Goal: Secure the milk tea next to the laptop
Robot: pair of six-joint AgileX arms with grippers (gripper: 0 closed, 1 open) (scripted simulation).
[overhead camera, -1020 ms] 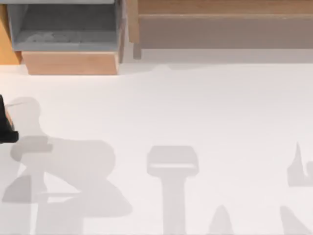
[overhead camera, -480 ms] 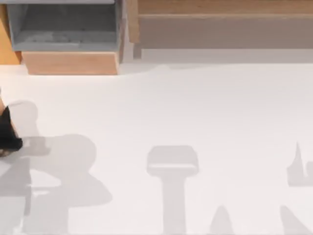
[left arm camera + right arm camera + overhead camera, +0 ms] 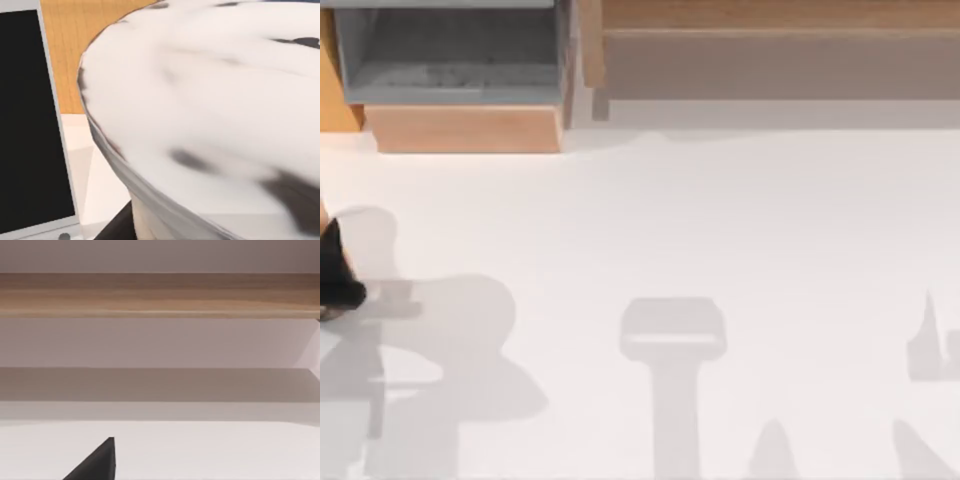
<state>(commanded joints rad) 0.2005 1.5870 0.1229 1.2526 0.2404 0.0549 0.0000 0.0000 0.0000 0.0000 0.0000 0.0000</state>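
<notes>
1. Top view.
   - White bench point(image 3: 720, 220), bare across its middle, with grey shadows lying from 8 o'clock round to 4 o'clock.
   - Grey open box point(image 3: 450, 55) on a wooden block point(image 3: 465, 128) at 11 o'clock.
   - Long wooden shelf point(image 3: 780, 40) running from 12 to 2 o'clock along the far edge.
   - Dark piece of the left arm point(image 3: 334, 268) cut by the frame's edge at 9 o'clock, above its own shadow.

2. Left wrist view.
   - Milk tea point(image 3: 210, 110) very close beneath the camera, its round white lid mottled with dark blotches and its rim curving down to the cup's side.
   - Laptop point(image 3: 30, 125) just beside the cup, upright, with a black screen in a pale silver frame. Apart from the cup, with a strip of white bench between the two.
   - Orange-brown wooden panel point(image 3: 75, 45) behind both.
   - Dark part of the left end effector point(image 3: 116, 227) at the base of the cup. Cannot tell whether clamped on the cup or apart.

3. Right wrist view.
   - Dark wedge of the right end effector point(image 3: 97, 464) low over the white bench, well away from the milk tea. Cannot tell whether apart or together.
   - Wooden rail point(image 3: 160, 295) running across beyond it, with a pale wall below.
</notes>
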